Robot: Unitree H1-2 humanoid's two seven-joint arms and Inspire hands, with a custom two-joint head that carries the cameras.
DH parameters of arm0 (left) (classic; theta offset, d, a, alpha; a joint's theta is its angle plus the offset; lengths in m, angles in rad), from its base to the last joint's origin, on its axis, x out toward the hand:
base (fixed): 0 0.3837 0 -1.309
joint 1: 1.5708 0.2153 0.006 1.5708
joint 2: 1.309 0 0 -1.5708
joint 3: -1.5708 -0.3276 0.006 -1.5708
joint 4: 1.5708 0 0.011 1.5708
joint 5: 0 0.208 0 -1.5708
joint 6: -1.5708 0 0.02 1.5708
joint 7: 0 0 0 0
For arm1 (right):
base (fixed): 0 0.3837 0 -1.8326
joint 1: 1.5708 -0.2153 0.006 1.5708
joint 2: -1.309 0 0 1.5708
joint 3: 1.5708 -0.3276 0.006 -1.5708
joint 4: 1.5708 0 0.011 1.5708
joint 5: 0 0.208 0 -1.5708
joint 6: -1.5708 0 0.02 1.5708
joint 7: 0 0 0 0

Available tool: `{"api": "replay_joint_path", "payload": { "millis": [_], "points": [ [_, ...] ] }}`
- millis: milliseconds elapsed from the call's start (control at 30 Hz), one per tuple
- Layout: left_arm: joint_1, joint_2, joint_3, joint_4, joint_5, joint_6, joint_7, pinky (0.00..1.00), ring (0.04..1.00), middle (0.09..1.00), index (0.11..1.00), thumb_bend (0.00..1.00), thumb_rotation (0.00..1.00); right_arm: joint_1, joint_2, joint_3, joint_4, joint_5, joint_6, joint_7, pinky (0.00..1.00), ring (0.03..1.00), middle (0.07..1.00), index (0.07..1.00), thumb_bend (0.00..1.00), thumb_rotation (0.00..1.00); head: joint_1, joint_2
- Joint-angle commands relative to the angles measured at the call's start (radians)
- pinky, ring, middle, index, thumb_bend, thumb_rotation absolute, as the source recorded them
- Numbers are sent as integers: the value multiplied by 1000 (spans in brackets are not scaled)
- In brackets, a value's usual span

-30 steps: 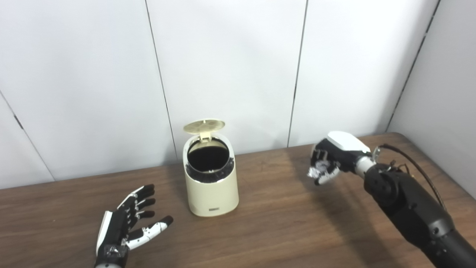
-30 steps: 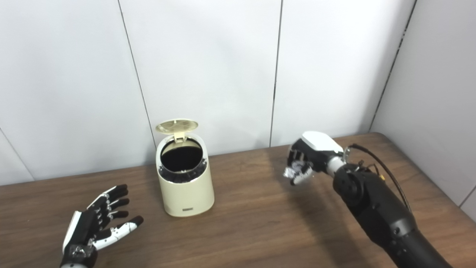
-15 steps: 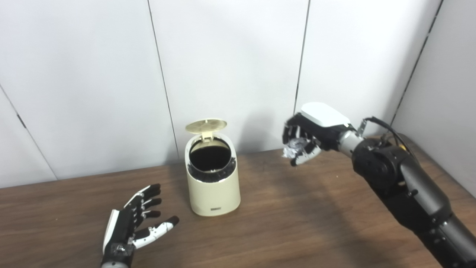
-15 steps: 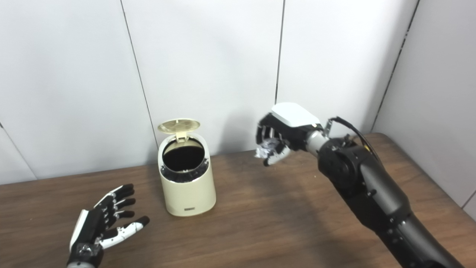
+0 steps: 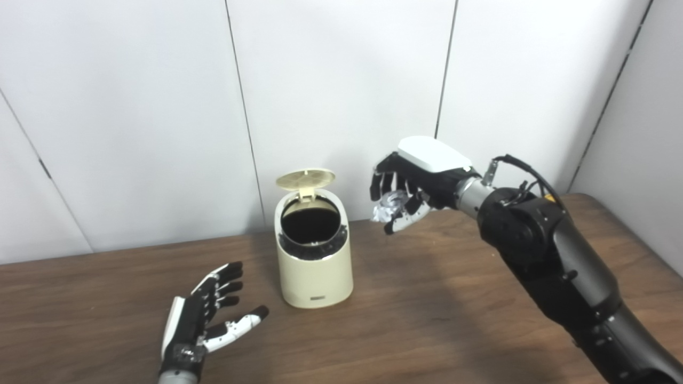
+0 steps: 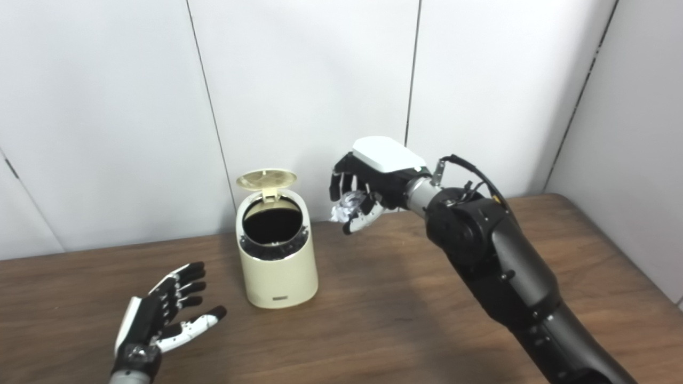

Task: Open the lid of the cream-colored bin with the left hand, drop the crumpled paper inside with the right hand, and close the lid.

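The cream-colored bin stands on the wooden table near the wall. Its round lid is tipped up at the back, and the dark inside shows. My right hand hangs in the air just right of the bin's mouth and a little above it, shut on the crumpled paper. My left hand rests low over the table, front left of the bin, open with fingers spread and nothing in it.
White wall panels close off the back of the table, right behind the bin. The table's right edge runs along a grey side wall. Bare wood lies in front of the bin.
My right hand has carried the crumpled paper up and to the left, from over the right part of the table to beside the bin's mouth. The camera has shifted slightly. My left hand stays open.
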Motion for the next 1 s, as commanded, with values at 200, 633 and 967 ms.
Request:
{"api": "replay_joint_path", "payload": {
  "millis": [200, 633, 967],
  "points": [
    [-54, -21, -11, 5, -4, -48, 6, 725, 802, 834, 849, 734, 92, -89, 111, 12, 19, -13, 7, -49, 428, 430, 489, 483, 520, 0, 21, -2],
    [-56, -38, -18, -3, 6, -39, 14, 725, 809, 839, 845, 738, 96, -117, 174, 26, 93, -57, 30, -69, 386, 419, 510, 477, 519, 0, 45, 1],
    [-59, -40, -19, 4, 6, -43, 15, 720, 808, 840, 849, 732, 77, -121, 191, 28, 134, -34, 17, -101, 365, 408, 507, 489, 518, 0, 50, -1]
  ]
}}
